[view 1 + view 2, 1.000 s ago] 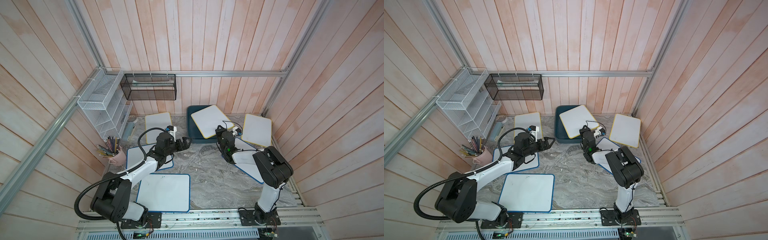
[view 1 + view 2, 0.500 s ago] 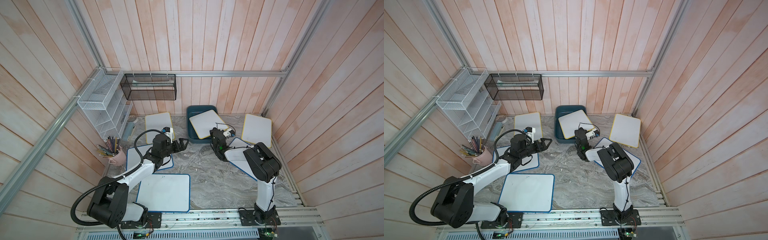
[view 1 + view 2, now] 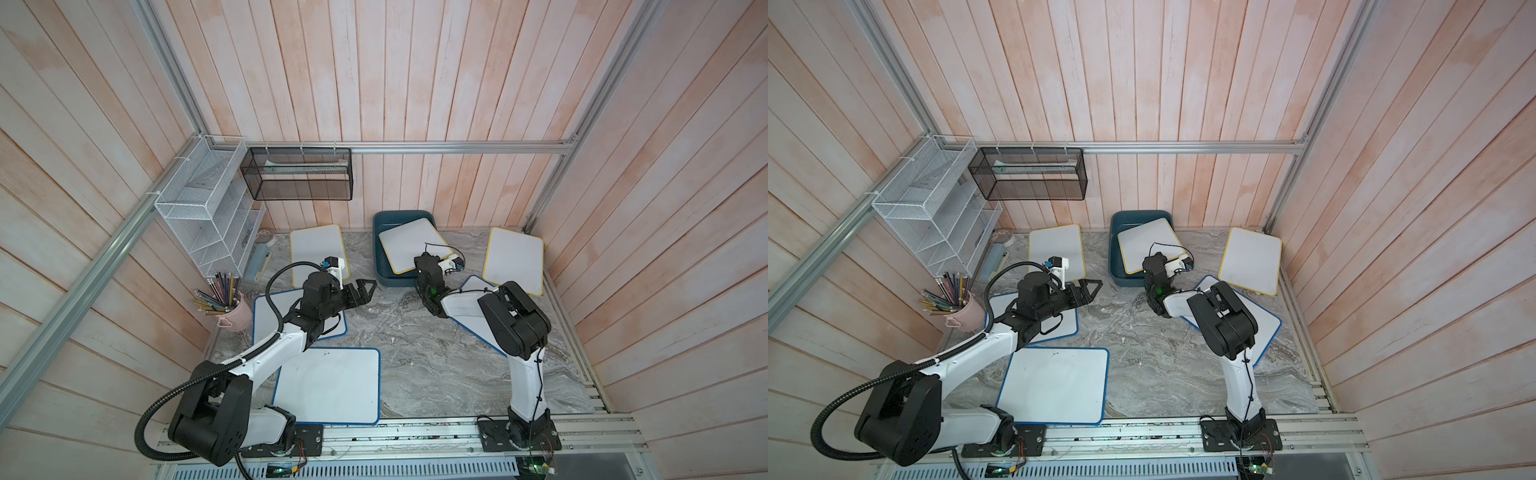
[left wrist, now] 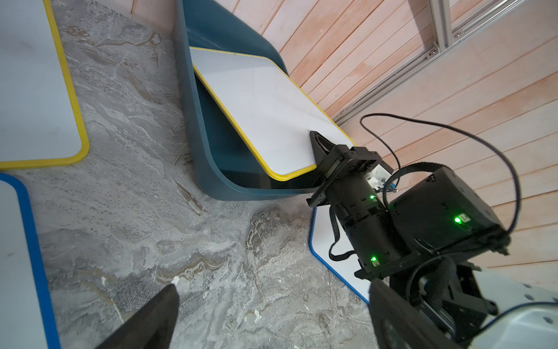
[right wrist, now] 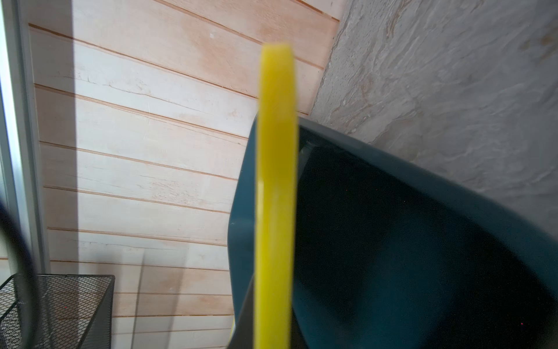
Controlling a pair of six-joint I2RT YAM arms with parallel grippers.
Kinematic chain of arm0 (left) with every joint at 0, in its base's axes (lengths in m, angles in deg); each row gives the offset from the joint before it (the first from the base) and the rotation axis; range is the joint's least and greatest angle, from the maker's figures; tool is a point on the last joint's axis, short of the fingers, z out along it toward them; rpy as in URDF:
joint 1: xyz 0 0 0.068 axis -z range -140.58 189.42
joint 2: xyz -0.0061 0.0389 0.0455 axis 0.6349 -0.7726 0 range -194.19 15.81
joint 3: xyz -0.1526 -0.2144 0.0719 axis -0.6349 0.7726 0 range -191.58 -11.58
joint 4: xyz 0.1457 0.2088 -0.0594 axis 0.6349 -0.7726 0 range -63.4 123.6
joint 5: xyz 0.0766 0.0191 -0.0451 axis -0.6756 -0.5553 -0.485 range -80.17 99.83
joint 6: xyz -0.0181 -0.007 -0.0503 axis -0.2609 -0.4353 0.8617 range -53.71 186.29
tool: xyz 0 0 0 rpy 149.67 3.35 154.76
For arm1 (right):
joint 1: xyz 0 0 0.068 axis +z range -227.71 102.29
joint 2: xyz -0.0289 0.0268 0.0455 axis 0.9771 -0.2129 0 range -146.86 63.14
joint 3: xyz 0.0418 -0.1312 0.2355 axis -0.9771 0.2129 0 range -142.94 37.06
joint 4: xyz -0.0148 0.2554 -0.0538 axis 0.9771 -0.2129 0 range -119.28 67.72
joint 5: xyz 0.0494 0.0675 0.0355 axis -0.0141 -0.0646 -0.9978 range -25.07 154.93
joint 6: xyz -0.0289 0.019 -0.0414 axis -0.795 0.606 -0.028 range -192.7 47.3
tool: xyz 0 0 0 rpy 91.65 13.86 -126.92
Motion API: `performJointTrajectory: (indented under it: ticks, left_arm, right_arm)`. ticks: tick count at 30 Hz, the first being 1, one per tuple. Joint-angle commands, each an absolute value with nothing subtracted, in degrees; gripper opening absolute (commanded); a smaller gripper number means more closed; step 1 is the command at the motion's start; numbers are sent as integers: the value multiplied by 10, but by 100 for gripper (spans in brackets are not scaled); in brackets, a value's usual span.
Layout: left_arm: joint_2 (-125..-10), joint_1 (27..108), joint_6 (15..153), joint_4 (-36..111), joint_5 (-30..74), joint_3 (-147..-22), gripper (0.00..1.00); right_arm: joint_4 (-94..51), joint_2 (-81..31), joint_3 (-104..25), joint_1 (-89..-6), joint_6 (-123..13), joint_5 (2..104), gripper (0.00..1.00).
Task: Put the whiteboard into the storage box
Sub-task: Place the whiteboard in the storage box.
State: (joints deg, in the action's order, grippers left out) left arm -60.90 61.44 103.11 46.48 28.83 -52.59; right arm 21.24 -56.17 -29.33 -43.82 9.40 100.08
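White rectangular yellow-framed whiteboard (image 3: 409, 245) tilted halfway into the dark teal plastic storage box (image 3: 395, 280).
Near me, at 7 o'clock on the grey marbled bench (image 3: 415, 332), a blue-framed whiteboard (image 3: 328, 384) lies flat; my left fingers (image 4: 151, 323) hang wide apart and empty mid-bench, I judge so as not to crowd the drop. Further out, my right fingers (image 4: 318, 145) are clamped tight on the yellow-framed whiteboard's near edge, raised above the rim so its far edge dips inside the box at 12 o'clock.
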Motion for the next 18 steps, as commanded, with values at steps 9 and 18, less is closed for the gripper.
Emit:
performJointTrajectory:
  ticks: [9,18]
  left_arm:
    - [-605,612,1019,465,276,-508,99]
    - [-626,612,1025,471,286,-512,99]
  right_arm:
    - [240,-576,-324,-429,39,1011,13]
    - [230,-566,-328,-429,-23,966,33]
